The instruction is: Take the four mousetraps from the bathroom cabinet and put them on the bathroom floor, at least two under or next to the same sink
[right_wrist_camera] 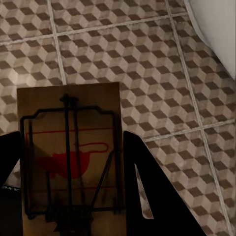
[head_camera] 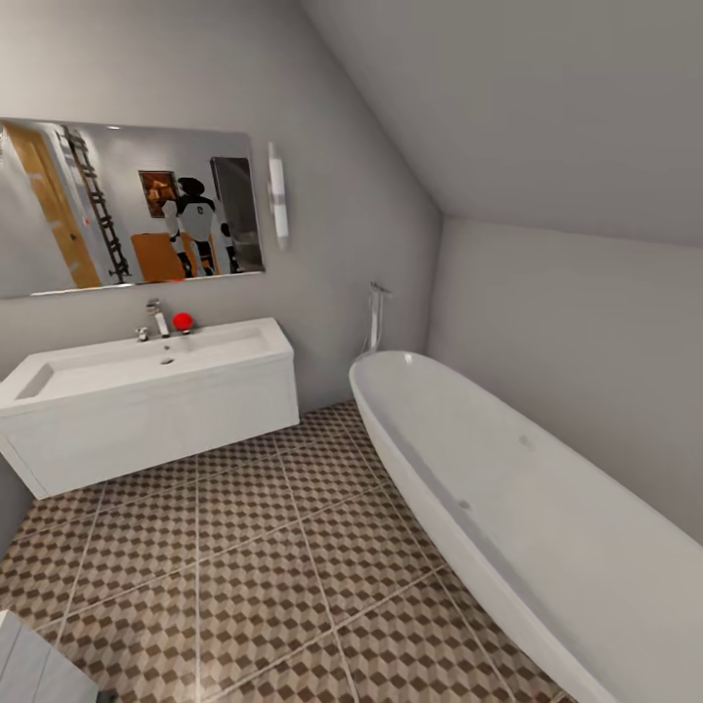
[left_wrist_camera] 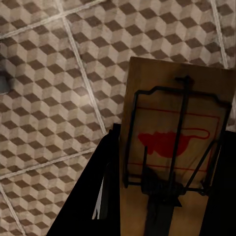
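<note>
A tiled bathroom. In the left wrist view, the left gripper (left_wrist_camera: 169, 196) holds 1 mousetrap (left_wrist_camera: 174, 147) between its dark fingers, above the cube-patterned floor (left_wrist_camera: 54, 98). In the right wrist view, the right gripper (right_wrist_camera: 71, 191) clamps another mousetrap (right_wrist_camera: 69, 157) the same way, with the white bathtub (right_wrist_camera: 216, 29) edge beyond it. The head view shows the white sink (head_camera: 146, 391) on the wall under a mirror (head_camera: 127, 205), the bathtub (head_camera: 508, 508) and bare floor (head_camera: 273, 557) between them.

Grey sloped-ceiling bathroom (head_camera: 547, 107), white bathtub (head_camera: 547, 527), mirror (head_camera: 117, 205)
</note>
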Controlling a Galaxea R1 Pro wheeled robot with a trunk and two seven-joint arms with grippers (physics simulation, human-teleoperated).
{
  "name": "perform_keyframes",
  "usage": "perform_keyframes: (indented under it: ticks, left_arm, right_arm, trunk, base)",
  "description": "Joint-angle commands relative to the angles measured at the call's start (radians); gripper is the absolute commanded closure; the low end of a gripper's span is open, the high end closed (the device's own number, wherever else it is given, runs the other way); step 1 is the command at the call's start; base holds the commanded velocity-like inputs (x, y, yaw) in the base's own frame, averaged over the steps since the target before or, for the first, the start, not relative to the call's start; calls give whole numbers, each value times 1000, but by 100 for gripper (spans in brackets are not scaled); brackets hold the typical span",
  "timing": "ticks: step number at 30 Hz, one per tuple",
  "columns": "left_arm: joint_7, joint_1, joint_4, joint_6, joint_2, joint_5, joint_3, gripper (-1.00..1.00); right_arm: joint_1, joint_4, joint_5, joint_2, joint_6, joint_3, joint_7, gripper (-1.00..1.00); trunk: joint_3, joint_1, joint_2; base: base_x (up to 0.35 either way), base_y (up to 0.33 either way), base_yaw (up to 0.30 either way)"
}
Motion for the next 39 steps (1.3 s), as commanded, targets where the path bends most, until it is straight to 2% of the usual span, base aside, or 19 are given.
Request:
perform_keyframes:
  ticks: [1,34,39]
  left_arm:
    - [11,-2,-5,0,1,-2,-3,100]
    - [11,-2,-9,0,-1,-2,-3,100]
    - [11,-2,-6,0,1,-2,-3,100]
  right_arm:
    - [-2,4,-3,0,-7,7,0,100]
    - [-1,4,-2,0,-8,9,2,100]
    - [-1,4,-3,0,-8,8,2,100]
  trunk:
    - [-2,1,-2]
    - [-2,1,-2]
    - [-2,1,-2]
  base:
    - [300,0,194]
    - [17,0,282]
    - [113,0,105]
